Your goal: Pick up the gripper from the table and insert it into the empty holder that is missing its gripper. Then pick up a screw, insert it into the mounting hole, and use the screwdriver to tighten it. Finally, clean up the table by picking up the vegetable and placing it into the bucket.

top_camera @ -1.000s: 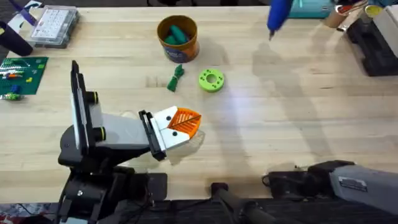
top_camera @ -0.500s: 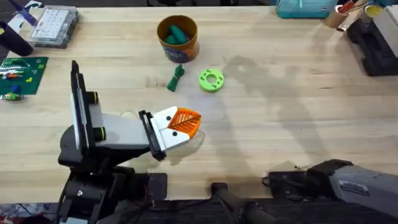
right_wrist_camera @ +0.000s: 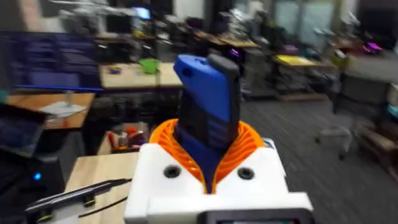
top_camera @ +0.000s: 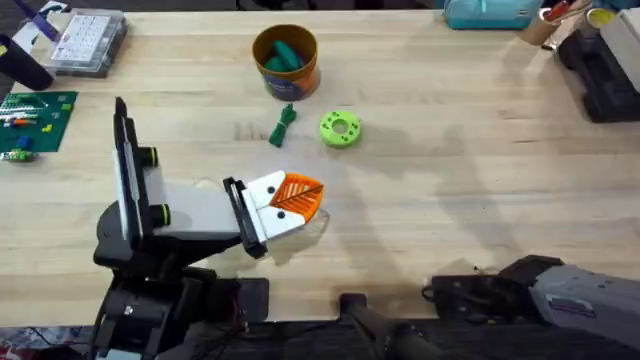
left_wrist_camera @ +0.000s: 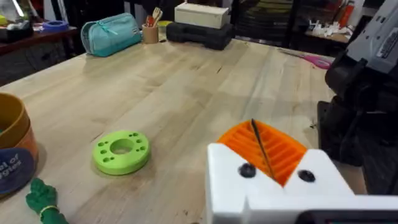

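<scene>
Nearest the arm bases, the holder [top_camera: 175, 215] stands on its black stand with the gripper [top_camera: 285, 205] seated at its black end plate, orange pad pointing toward mid-table; the insertion step therefore appears done. The left gripper [left_wrist_camera: 267, 168] shows its pads closed together with nothing between them. The right gripper [right_wrist_camera: 211, 168] clamps the blue screwdriver [right_wrist_camera: 208, 112], raised above the table and facing the room. Judged step: screw handling or tightening. The next move calls for lowering the screwdriver tip squarely onto the mounting hole. Farther out, the vegetable [top_camera: 283, 125] lies on the table just beside the lime-green ring disc [top_camera: 339, 128]. Beyond it stands the bucket [top_camera: 286, 62], holding teal pieces; clean-up is not yet done.
</scene>
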